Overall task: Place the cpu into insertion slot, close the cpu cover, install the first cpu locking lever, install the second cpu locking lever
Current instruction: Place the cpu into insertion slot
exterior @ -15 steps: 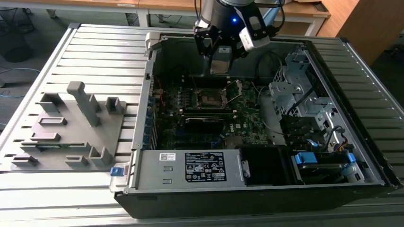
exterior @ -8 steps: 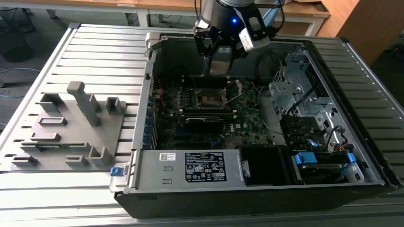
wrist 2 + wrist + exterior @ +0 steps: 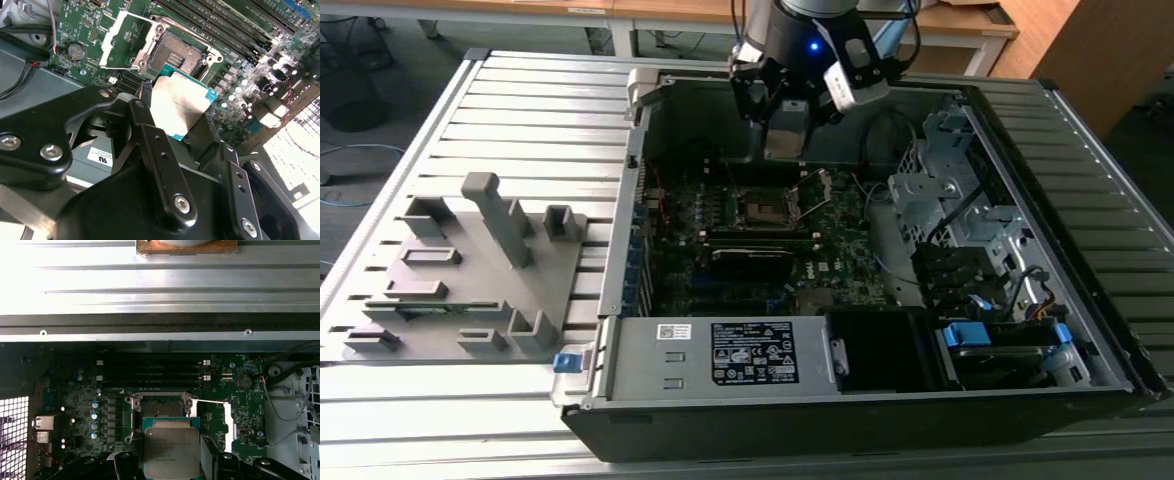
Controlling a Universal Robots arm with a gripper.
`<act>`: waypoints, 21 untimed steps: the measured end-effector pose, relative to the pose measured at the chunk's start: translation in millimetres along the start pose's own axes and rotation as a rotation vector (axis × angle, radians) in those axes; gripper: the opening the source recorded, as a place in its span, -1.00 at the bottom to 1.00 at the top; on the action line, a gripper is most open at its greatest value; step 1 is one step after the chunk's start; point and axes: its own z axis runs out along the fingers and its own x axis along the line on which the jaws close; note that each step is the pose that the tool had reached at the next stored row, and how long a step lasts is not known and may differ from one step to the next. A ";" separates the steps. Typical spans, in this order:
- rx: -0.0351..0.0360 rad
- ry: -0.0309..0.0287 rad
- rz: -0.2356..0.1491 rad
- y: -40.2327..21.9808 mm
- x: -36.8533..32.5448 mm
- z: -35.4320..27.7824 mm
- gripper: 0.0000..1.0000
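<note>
One gripper (image 3: 787,150) hangs above the slot (image 3: 767,208) in the exterior view. Second wrist view: fingers (image 3: 150,135) clamp opposite edges of the cpu (image 3: 182,107), judged a light, stiff, fragile plate best gripped by its edges. First wrist view: cpu partly overlaps the slot, apparently unseated.

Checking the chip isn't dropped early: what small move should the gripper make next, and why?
Probably ease the cpu further over the insertion slot: the gripper holds it above the slot's edge, the slot is bare, and the cpu cover stands open.
</note>
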 end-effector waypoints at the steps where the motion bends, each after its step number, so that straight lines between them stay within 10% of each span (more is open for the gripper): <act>1: -0.0001 -0.0008 0.000 0.0 0.1 0.6 0.08; 21: 0.0000 -0.0028 -0.001 -0.6 0.5 6.9 0.08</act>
